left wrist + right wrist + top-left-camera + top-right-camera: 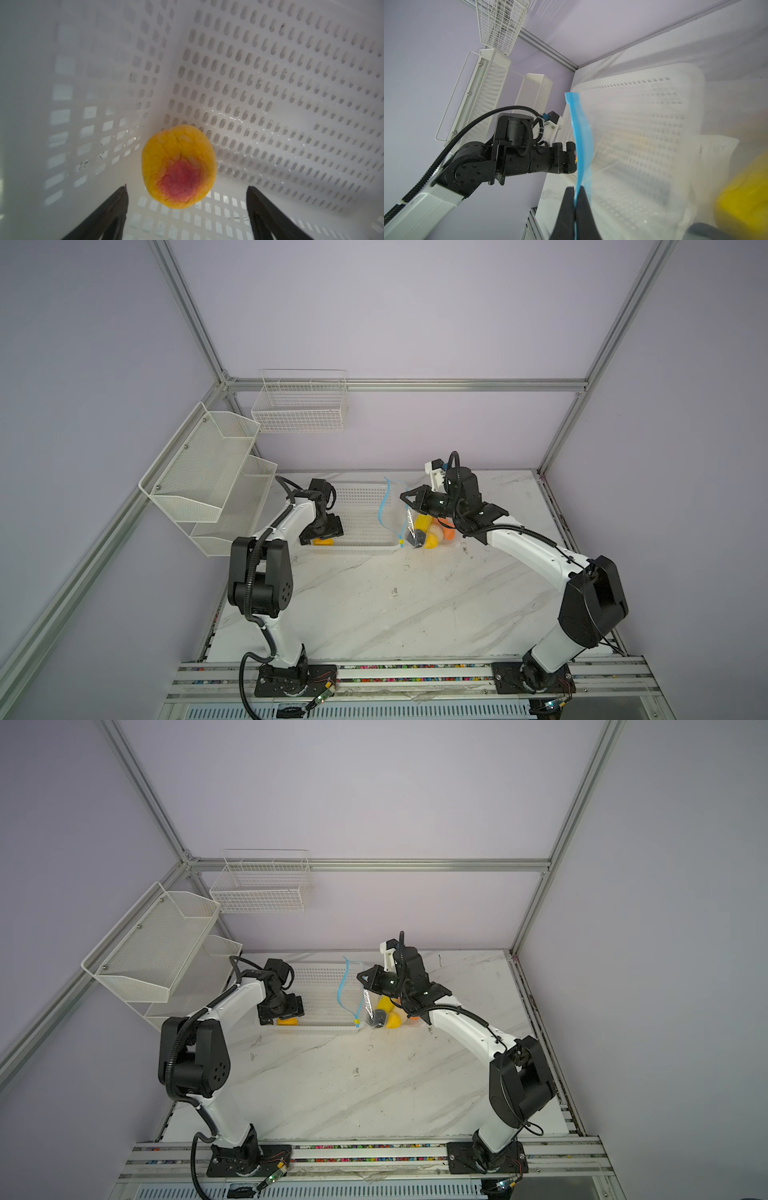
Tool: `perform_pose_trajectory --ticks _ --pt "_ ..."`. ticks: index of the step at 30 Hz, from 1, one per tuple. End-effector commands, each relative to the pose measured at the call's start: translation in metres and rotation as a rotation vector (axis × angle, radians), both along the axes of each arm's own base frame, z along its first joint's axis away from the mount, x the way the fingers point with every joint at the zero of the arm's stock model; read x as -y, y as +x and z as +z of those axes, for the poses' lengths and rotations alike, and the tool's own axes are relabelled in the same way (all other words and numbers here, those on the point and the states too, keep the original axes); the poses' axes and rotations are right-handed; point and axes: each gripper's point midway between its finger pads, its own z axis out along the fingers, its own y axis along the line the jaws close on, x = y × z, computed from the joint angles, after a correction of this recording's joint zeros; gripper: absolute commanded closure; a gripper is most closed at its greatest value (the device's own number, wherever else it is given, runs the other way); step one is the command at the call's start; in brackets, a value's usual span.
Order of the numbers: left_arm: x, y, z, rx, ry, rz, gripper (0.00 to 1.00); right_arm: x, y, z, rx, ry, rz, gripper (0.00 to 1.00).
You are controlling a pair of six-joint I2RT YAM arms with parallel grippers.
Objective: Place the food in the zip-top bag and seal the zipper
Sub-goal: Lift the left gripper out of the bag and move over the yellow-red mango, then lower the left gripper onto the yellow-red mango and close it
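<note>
Closing the left gripper should wait until its spread jaws straddle the peach in the basket corner. The left wrist view shows it whole, the top views only a sliver. Beyond, the right gripper pinches the zipper, lifting the bag with food inside.

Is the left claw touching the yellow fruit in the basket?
Apart. Left wrist view: left claw open, basket showing between it and the yellow fruit on both sides.
</note>
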Motion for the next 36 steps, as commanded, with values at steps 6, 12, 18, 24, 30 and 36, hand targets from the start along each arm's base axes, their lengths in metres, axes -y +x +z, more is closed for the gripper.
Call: perform_pose_trajectory --ticks 6,12,18,24,30,36 --pt "0.002 -0.006 -0.022 -0.052 -0.03 0.019 0.17 -0.005 -0.005 0.012 0.033 0.034 0.022 1.0" --pt "0.009 -0.013 -0.027 -0.067 -0.027 0.008 0.22 -0.005 -0.005 0.008 0.026 0.03 0.021 1.0" --pt "0.016 -0.014 -0.028 -0.068 -0.04 0.001 0.27 -0.004 -0.003 0.01 0.026 0.026 0.011 1.0" --pt "0.022 -0.014 -0.027 -0.065 -0.042 -0.012 0.32 -0.003 -0.002 0.008 0.023 0.019 0.0 1.0" --pt "0.024 -0.014 -0.023 -0.056 -0.052 -0.019 0.36 -0.003 -0.002 0.009 0.024 0.019 -0.004 1.0" --pt "0.028 -0.012 -0.018 -0.042 -0.073 -0.025 0.41 -0.002 -0.001 0.01 0.023 0.018 -0.007 1.0"
